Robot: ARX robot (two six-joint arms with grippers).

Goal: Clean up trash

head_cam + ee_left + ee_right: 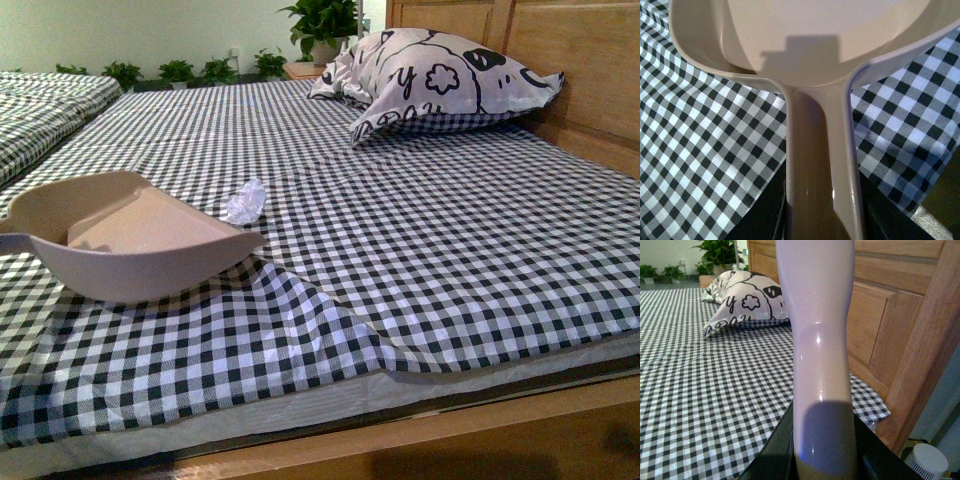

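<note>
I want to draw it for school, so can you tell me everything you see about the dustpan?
The dustpan is beige and smooth, like plastic. It has a wide scoop with raised curved walls, a flat floor and a long hollowed handle. Nothing shows inside. It is just above the checked sheet, handle clamped in the left gripper. The crumpled scrap lies just past its rim.

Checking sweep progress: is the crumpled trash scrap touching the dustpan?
Cannot tell. In the front view the trash scrap lies right at the far rim of the dustpan; neither gap nor contact shows plainly. The wrist views miss it.
</note>
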